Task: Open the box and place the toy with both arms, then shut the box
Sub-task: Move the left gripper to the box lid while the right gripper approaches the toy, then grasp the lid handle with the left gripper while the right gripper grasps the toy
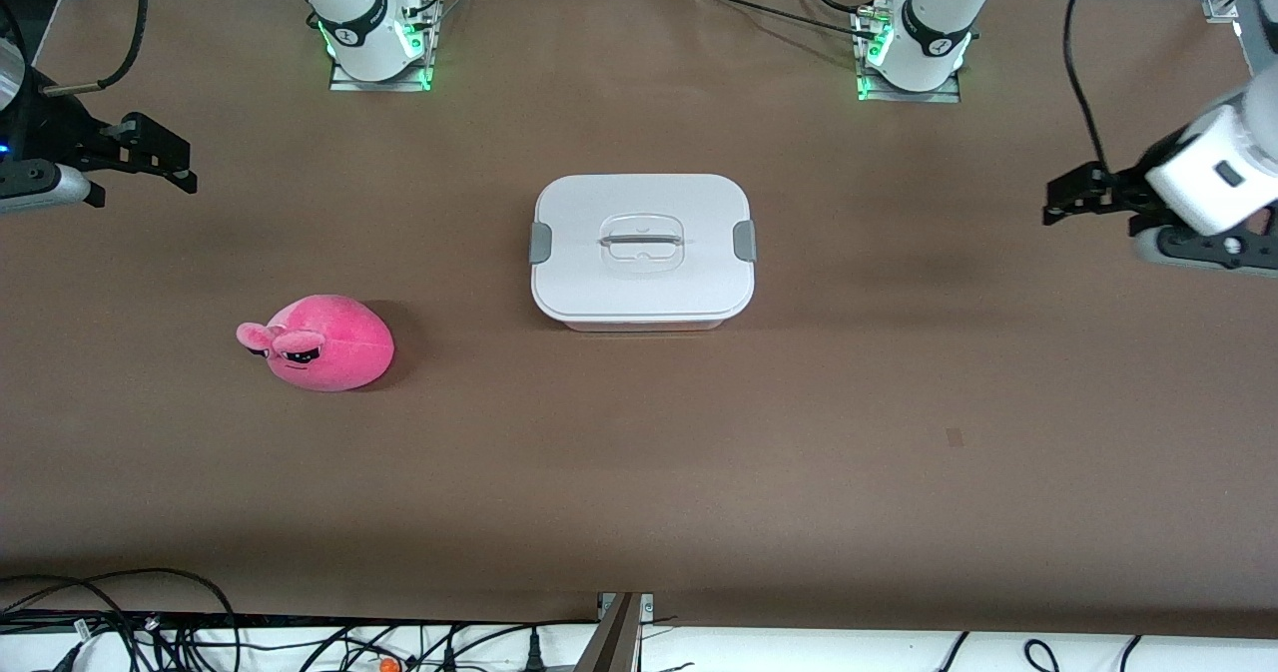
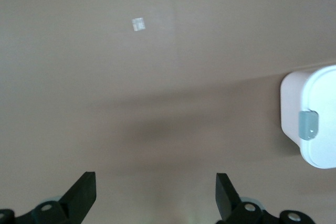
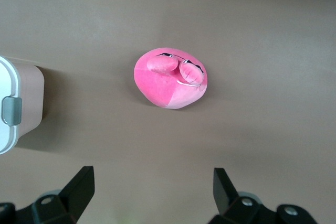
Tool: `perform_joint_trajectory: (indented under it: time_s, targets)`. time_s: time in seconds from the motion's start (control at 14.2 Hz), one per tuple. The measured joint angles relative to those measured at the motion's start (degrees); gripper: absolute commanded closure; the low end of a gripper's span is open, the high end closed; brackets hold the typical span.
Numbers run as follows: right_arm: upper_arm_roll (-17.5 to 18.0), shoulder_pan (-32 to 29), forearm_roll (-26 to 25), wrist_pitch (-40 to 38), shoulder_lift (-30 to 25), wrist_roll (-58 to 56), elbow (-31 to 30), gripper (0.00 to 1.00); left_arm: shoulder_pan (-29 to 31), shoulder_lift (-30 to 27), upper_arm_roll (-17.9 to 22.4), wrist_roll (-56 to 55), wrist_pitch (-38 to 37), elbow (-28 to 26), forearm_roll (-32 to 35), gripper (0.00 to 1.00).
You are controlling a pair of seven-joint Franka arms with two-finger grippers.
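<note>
The box point(image 1: 642, 251) stands mid-table with its white lid on, a grey clip point(image 1: 744, 241) at each end and a clear handle point(image 1: 640, 242) on top. The pink egg-shaped toy point(image 1: 319, 342) lies on the table toward the right arm's end, nearer the front camera than the box. My left gripper point(image 1: 1068, 200) is open and empty, up over the left arm's end of the table. My right gripper point(image 1: 160, 158) is open and empty, up over the right arm's end. The left wrist view shows the box's end point(image 2: 313, 123). The right wrist view shows the toy point(image 3: 169, 78) and a box corner point(image 3: 16, 109).
The brown table point(image 1: 899, 432) bears a small pale mark point(image 1: 955, 437) toward the left arm's end, also seen in the left wrist view point(image 2: 138, 24). Cables point(image 1: 150, 632) run along the table's near edge. The arm bases point(image 1: 374, 38) stand at the back.
</note>
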Motion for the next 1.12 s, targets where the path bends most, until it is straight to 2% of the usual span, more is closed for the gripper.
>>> perform_joint_trajectory:
  time_s: [0.14, 0.49, 0.7, 0.98, 1.12]
  targets:
    - [0.0, 0.0, 0.0, -0.1, 0.0, 0.0, 0.0, 0.00, -2.1, 0.3, -1.3, -0.1, 0.0, -0.2, 0.0, 0.00]
    - [0.0, 0.0, 0.0, -0.3, 0.6, 0.0, -0.8, 0.00, -6.4, 3.4, -9.5, 0.1, 4.6, -0.7, -0.1, 0.00]
    - [-0.1, -0.1, 0.0, 2.5, 1.3, 0.0, -3.4, 0.00, -10.0, 6.5, -13.9, 2.7, 8.5, -0.7, -0.1, 0.00]
    - [-0.5, -0.1, 0.0, 8.2, 2.0, 0.0, -7.8, 0.00, -16.7, 10.1, -15.1, 7.2, 16.3, -0.8, -0.1, 0.00]
    - [-0.5, -0.2, 0.0, 11.4, 2.1, 0.0, -10.2, 0.00, -19.5, 12.2, -15.2, 13.4, 19.7, -0.9, -0.1, 0.00]
